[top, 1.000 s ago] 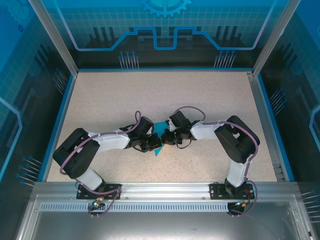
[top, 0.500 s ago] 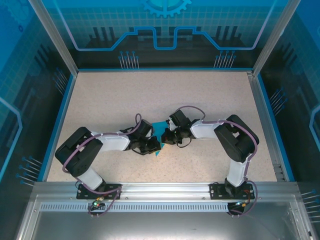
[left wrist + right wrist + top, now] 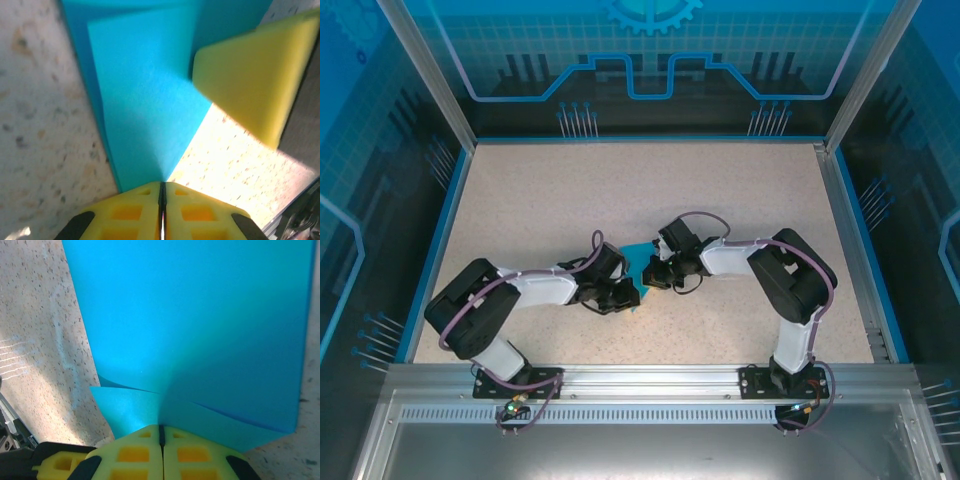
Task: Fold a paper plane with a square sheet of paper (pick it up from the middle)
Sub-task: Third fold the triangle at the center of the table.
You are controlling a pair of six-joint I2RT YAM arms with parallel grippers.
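Left gripper (image 3: 161, 186) is slightly open at the square sheet of paper (image 3: 200, 330), right gripper pinches it between pressed-together jaws — a fold or two in, most folding seemingly left

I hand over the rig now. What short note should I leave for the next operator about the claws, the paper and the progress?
Left claw: slightly open, at the teal paper.
Right claw: shut, pinching it from the opposite side.
Paper: middle of the table, between both claws, folded layers visible.
Done: gripped, some folds made.
Left: further folds; no finished plane yet.
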